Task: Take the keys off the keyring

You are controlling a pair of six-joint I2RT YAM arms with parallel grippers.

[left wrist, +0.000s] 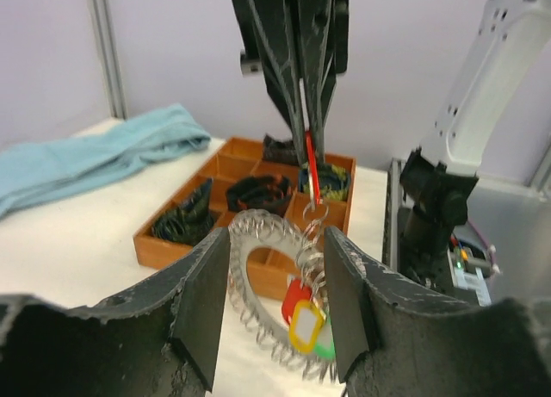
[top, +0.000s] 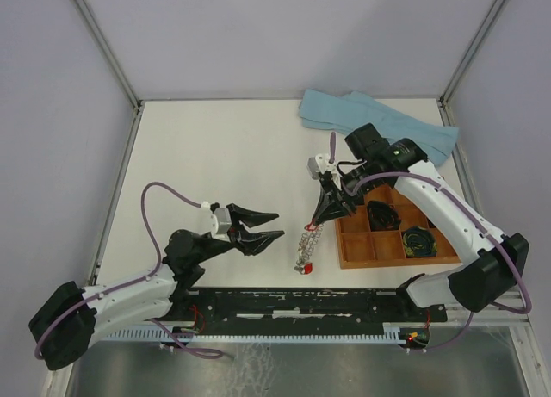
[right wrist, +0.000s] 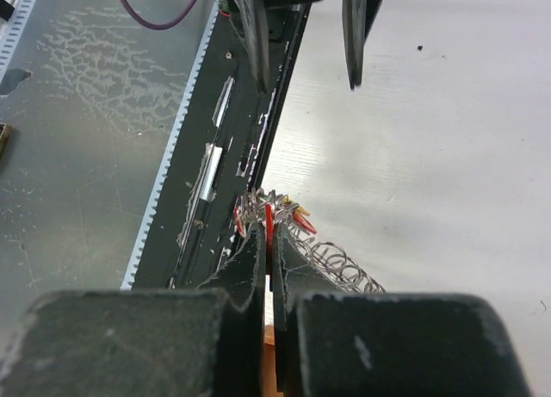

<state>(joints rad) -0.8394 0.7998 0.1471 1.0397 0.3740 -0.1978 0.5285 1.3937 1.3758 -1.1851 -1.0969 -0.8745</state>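
My right gripper (top: 321,216) is shut on a thin red key tag (right wrist: 269,216) and holds it off the table. The silvery keyring (top: 307,245), fringed with small loops, hangs below it. In the left wrist view the keyring (left wrist: 254,272) hangs between my open left fingers, with red (left wrist: 296,299), yellow (left wrist: 307,324) and green key tags on its right side. My left gripper (top: 269,226) is open and empty, just left of the ring. The right wrist view shows the loops (right wrist: 337,264) trailing away from its shut fingertips (right wrist: 269,235).
A wooden compartment tray (top: 355,251) with dark coiled bundles stands right of the ring; it also shows in the left wrist view (left wrist: 169,252). A blue cloth (top: 379,124) lies at the back right. A dark rail (top: 293,304) runs along the near edge.
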